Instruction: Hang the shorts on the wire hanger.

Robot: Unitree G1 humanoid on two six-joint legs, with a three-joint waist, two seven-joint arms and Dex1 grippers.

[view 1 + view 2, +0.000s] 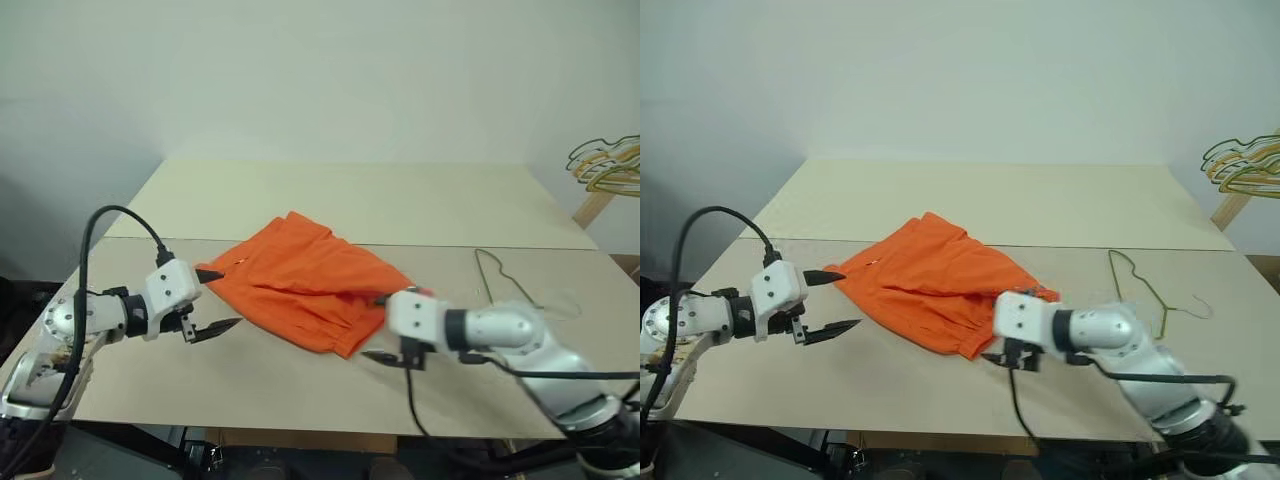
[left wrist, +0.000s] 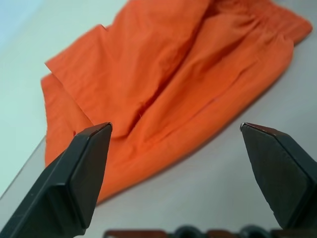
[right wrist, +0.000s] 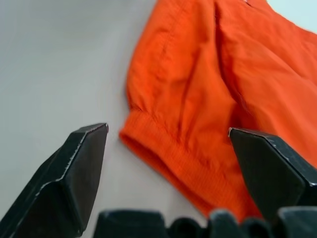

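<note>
The bright orange shorts [image 1: 300, 278] lie crumpled on the table's middle, their gathered waistband toward my right gripper. My left gripper [image 1: 228, 298] is open just off the shorts' left end, one fingertip at the fabric's corner, nothing between its fingers. In the left wrist view the shorts [image 2: 173, 74] spread ahead of the open left gripper [image 2: 176, 127]. My right gripper [image 1: 372, 328] is open at the shorts' near right edge, low over the table. The right wrist view has the waistband hem [image 3: 173, 153] just ahead of the wide-spread right gripper [image 3: 168, 129]. The thin wire hanger [image 1: 1152, 292] lies flat on the table, right of the shorts.
The beige table [image 1: 350, 200] has a seam running across behind the shorts. A bunch of yellowish and green hangers [image 1: 605, 165] on a wooden stand sits at the far right edge. A plain white wall stands behind.
</note>
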